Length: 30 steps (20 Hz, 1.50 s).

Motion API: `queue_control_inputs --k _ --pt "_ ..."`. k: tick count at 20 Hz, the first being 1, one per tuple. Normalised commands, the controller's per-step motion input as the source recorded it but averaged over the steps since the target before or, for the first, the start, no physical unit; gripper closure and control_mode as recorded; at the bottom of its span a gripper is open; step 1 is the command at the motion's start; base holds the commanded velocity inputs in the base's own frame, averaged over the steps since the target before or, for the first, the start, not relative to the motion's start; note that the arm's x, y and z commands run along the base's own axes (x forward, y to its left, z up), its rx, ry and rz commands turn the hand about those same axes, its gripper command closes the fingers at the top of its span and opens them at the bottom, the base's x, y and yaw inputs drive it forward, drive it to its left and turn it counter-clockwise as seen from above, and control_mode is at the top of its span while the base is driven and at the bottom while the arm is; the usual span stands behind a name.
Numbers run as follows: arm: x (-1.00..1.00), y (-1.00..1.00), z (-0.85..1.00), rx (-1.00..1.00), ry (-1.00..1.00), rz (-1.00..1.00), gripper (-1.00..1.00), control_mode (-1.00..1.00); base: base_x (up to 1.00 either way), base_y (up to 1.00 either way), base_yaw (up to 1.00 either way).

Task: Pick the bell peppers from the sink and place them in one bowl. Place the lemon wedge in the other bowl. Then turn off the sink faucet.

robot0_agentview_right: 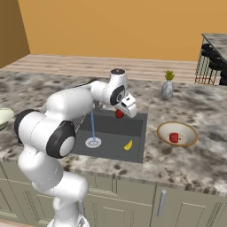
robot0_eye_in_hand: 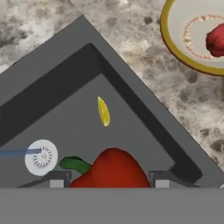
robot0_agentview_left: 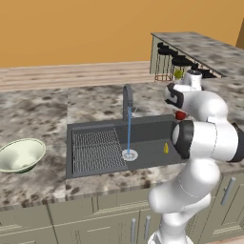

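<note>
You see the fingers [robot0_eye_in_hand: 109, 184] clamped on a red bell pepper [robot0_eye_in_hand: 114, 168] above the sink [robot0_eye_in_hand: 65, 100], with the tan bowl [robot0_eye_in_hand: 175, 41], already holding one pepper [robot0_eye_in_hand: 216, 40], toward one o'clock.

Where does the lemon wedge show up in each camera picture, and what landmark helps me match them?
Left base view: lemon wedge on the sink floor, right of the drain, beside the arm.
Right base view: lemon wedge on the sink floor, right of the drain.
Hand view: lemon wedge centre, up and right of the drain.
Shared landmark: the drain.
</note>
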Motion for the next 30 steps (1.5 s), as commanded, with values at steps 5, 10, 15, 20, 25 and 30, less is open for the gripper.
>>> queue_control_inputs --k 5,10,15,20,25,30 --pt "0.11 -0.71 0.0 -0.03 0.0 -0.1 1.0 -1.0 0.0 0.0 0.0" --pt "0.09 -0.74 0.0 -0.01 0.0 -0.08 1.0 -1.0 0.0 0.0 0.0" --pt "0.0 -0.69 0.0 0.0 0.0 -0.02 1.0 -1.0 0.0 0.0 0.0" --pt "-0.01 -0.63 -0.08 0.0 0.0 0.0 1.0 -1.0 0.0 0.0 0.0" --pt "-0.02 -0.59 -0.15 0.0 0.0 0.0 1.0 -1.0 0.0 0.0 0.0" --pt "0.01 -0.47 -0.36 0.0 -0.03 0.0 1.0 -1.0 0.0 0.0 0.0"
